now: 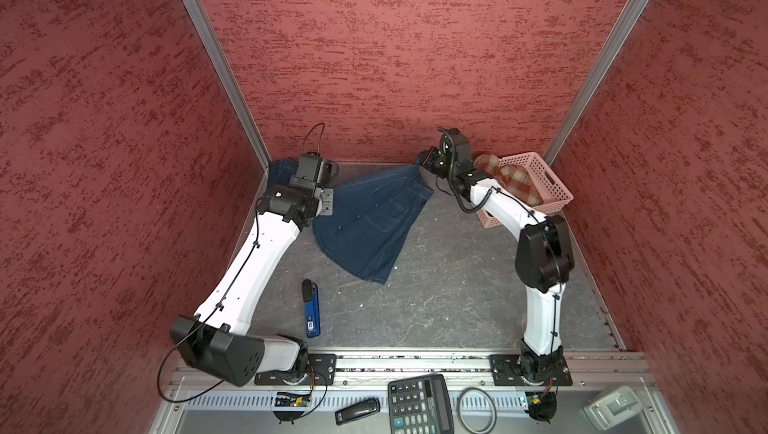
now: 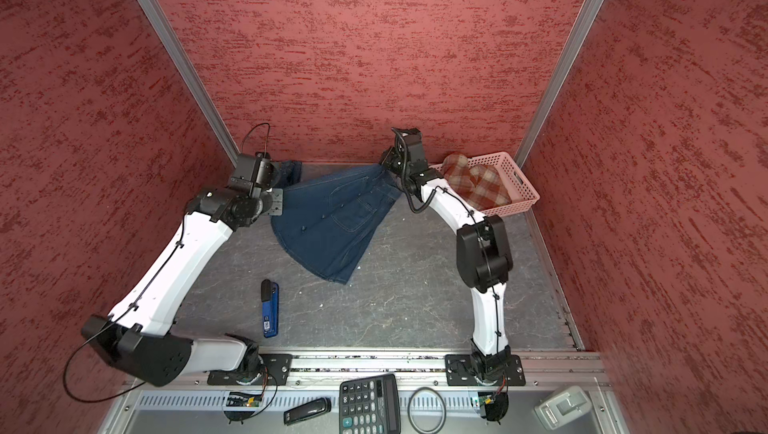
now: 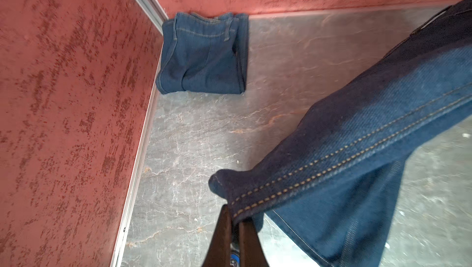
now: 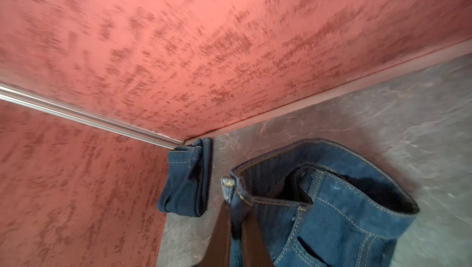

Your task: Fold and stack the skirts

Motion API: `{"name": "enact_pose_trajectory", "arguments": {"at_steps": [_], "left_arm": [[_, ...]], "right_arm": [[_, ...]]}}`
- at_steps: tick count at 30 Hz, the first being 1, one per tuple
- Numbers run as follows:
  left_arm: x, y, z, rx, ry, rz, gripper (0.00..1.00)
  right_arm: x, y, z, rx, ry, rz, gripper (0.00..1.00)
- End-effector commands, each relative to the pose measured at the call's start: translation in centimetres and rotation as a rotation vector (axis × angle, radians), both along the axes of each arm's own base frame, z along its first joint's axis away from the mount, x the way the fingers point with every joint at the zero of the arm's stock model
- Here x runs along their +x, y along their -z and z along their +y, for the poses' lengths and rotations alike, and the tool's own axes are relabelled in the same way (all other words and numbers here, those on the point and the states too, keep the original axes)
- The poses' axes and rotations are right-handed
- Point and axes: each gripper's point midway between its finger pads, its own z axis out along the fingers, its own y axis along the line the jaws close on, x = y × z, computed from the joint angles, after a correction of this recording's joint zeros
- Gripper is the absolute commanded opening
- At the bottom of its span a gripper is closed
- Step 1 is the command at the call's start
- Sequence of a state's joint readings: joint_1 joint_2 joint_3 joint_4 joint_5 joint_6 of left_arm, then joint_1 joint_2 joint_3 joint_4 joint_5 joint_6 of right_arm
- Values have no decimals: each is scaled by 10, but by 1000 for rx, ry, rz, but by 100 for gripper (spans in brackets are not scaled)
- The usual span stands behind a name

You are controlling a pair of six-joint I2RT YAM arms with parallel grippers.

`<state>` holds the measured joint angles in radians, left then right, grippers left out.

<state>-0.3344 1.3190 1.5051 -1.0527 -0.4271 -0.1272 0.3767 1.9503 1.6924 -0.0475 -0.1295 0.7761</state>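
In both top views the denim skirt (image 1: pixel 365 228) is stretched between the two arms at the back of the table (image 1: pixel 436 294), and the plaid skirt (image 1: pixel 515 180) sits in the basket (image 1: pixel 555 186). Over to the left wrist: the left gripper (image 3: pixel 233 217) is pinched tight on the stitched edge, with the folded skirt (image 3: pixel 204 56) in the corner. Right wrist now: the right gripper (image 4: pixel 236 209) clamps the waistband.
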Motion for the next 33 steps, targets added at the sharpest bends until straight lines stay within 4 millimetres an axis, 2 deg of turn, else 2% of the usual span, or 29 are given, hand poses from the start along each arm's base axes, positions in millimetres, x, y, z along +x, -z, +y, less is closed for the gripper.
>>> {"name": "enact_pose_trajectory", "arguments": {"at_steps": [1, 7, 8, 11, 15, 20, 24, 28, 33], "left_arm": [[-22, -21, 3, 13, -28, -43, 0], [-56, -72, -13, 4, 28, -181, 0], [-61, -80, -15, 4, 38, -203, 0], [-75, -104, -23, 18, 77, -258, 0], [-89, -139, -30, 56, 110, -326, 0], [-92, -192, -42, 102, 161, -439, 0], [-91, -226, -53, 145, 191, -514, 0], [-99, -239, -63, 188, 216, -551, 0], [-123, -242, -67, 190, 247, -584, 0]], "right_arm": [[-27, -86, -31, 38, 74, -211, 0], [-102, -127, -60, 49, 126, -263, 0], [-119, -140, -67, 60, 139, -285, 0], [-158, -163, -83, 80, 182, -313, 0], [-197, -189, -94, 143, 203, -332, 0], [-228, -222, -96, 219, 204, -371, 0], [-240, -238, -97, 226, 217, -402, 0], [-251, -243, -96, 252, 198, -412, 0], [-272, -230, -100, 262, 190, -373, 0]]}}
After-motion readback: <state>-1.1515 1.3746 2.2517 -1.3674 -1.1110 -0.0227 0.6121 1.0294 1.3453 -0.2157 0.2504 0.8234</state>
